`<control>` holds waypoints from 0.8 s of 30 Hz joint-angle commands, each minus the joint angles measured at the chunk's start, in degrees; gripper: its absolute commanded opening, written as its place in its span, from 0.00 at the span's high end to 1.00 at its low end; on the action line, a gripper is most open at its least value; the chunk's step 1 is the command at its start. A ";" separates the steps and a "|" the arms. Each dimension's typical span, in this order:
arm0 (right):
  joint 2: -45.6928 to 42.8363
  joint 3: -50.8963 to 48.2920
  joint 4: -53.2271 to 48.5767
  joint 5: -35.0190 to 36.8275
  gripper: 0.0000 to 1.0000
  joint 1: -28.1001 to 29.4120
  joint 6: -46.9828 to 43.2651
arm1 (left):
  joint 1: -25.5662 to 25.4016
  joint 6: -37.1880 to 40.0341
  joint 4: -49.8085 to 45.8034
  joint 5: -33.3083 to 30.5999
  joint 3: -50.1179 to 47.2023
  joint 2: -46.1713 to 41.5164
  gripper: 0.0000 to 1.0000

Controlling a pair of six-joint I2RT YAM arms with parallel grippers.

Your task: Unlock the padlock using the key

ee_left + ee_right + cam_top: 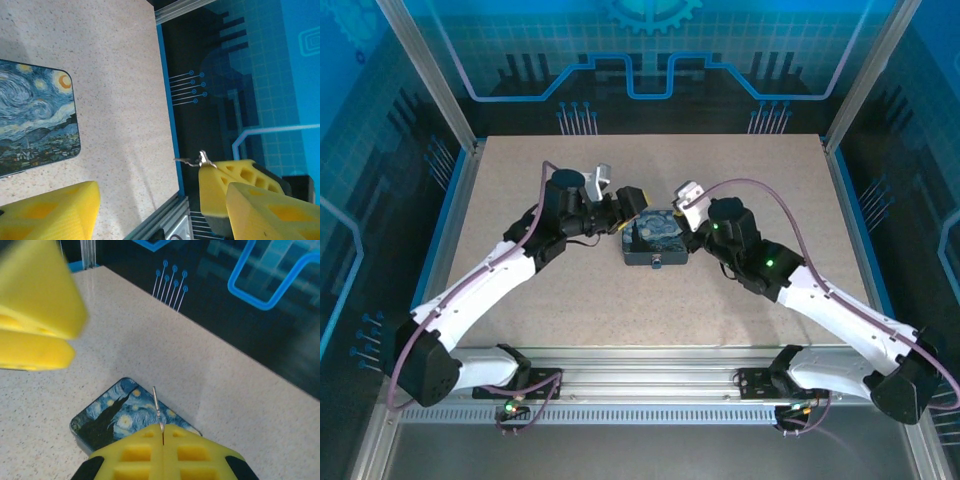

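Right pincer [162, 427] clamps key [156, 402] near box [112, 417]; left pincer [162, 197] wide. Should lower toward padlock [658, 264], aligning tip before pushing.

No readable text, label, brand, or number appears on any surface in these views.

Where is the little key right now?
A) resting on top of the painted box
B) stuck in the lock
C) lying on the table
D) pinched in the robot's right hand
D: in the right wrist view the thin key pokes out from the tip of the right hand, whose yellow pads are pressed shut on it.
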 commanded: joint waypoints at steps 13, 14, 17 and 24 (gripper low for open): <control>3.33 -0.62 10.08 11.90 1.00 7.79 -10.95 | -0.73 -9.13 7.74 6.54 3.28 3.26 0.34; 3.57 -0.53 10.13 11.90 1.00 7.91 -10.94 | -0.76 -9.16 7.66 6.53 3.38 3.30 0.35; 4.23 -0.30 10.19 12.14 1.00 8.44 -10.94 | -1.02 -9.26 7.74 6.53 3.48 3.37 0.42; 4.41 -0.35 10.33 12.53 1.00 8.97 -10.94 | -1.08 -9.61 7.92 6.72 3.17 3.89 0.59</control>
